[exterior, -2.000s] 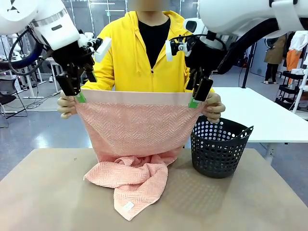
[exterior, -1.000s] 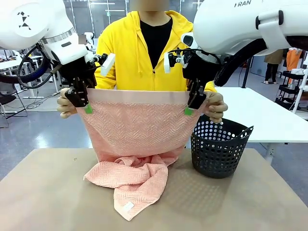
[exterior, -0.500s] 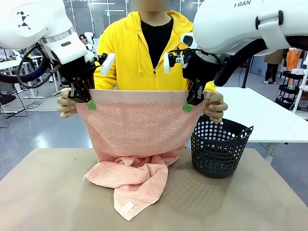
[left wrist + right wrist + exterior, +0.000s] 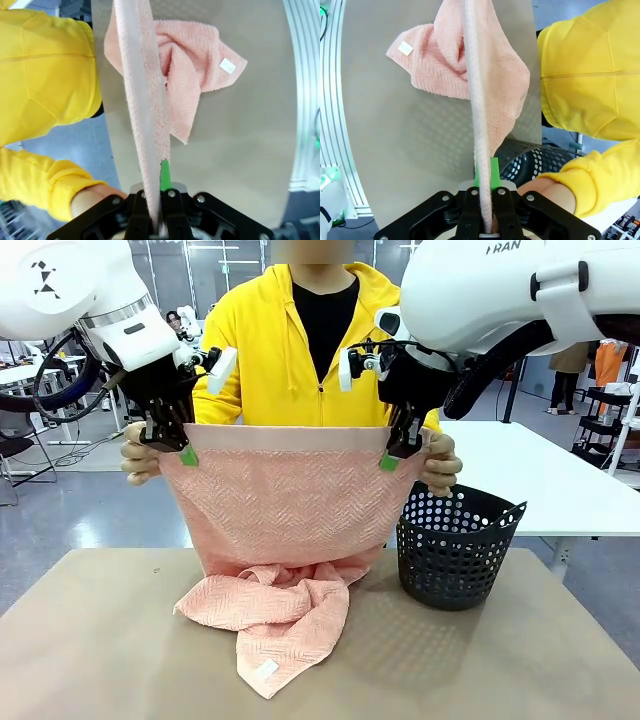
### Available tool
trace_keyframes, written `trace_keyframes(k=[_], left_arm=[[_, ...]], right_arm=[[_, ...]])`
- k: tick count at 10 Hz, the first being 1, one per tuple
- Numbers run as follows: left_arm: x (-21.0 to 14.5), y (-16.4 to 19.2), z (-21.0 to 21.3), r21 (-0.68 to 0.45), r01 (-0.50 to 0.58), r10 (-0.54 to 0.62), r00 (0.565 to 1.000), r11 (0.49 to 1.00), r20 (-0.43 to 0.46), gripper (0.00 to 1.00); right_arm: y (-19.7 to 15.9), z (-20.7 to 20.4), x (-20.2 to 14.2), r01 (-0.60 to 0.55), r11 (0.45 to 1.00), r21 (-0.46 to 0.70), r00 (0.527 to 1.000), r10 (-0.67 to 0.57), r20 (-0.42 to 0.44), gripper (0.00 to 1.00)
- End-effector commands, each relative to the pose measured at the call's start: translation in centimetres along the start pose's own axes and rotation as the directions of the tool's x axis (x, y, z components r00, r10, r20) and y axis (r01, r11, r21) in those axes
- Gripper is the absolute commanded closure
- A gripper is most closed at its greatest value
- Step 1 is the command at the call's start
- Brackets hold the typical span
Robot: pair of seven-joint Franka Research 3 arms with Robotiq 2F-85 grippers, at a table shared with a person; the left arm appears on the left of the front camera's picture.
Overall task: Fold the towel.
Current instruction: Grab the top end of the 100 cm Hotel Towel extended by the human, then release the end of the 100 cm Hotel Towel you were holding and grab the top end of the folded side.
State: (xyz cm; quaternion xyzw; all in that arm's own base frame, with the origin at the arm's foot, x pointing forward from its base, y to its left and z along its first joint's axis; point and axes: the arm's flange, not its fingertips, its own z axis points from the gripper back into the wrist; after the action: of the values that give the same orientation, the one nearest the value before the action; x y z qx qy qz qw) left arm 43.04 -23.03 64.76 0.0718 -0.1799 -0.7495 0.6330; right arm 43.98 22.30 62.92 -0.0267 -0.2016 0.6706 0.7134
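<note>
The salmon-pink towel point(image 4: 285, 500) hangs spread in the air, its lower end crumpled on the table with the white label point(image 4: 266, 669) showing. A person in a yellow hoodie holds its upper corners with both hands point(image 4: 139, 458) point(image 4: 441, 462). My left gripper point(image 4: 184, 452) is shut on the top band near the left corner, seen edge-on as the towel point(image 4: 145, 120) running between its green pads point(image 4: 164, 176). My right gripper point(image 4: 391, 457) is shut on the band near the right corner; the towel point(image 4: 476, 100) passes between its fingers point(image 4: 493, 172).
A black perforated basket point(image 4: 455, 545) stands on the table at the right, close under the towel's right corner. The tan table point(image 4: 480, 670) has bare room in front and at the left. A white table point(image 4: 540, 475) sits behind on the right.
Both grippers came down onto the towel's top band and shut on it beside the person's hands. The towel hangs as before.
</note>
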Motion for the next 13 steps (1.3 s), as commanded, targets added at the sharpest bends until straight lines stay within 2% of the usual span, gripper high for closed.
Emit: trace_keyframes(k=[1, 13], left_arm=[[0.08, 0.03, -0.01, 0.001, 0.007, -0.007, 1.0, 1.0, -0.003, 1.0], [0.08, 0.03, -0.01, 0.001, 0.007, -0.007, 1.0, 1.0, -0.003, 1.0]], right_arm=[[-0.05, -0.06, -0.15, 0.0, 1.0, 0.001, 1.0, 0.0, -0.002, 1.0], [-0.05, -0.06, -0.15, 0.0, 1.0, 0.001, 1.0, 0.0, -0.002, 1.0]])
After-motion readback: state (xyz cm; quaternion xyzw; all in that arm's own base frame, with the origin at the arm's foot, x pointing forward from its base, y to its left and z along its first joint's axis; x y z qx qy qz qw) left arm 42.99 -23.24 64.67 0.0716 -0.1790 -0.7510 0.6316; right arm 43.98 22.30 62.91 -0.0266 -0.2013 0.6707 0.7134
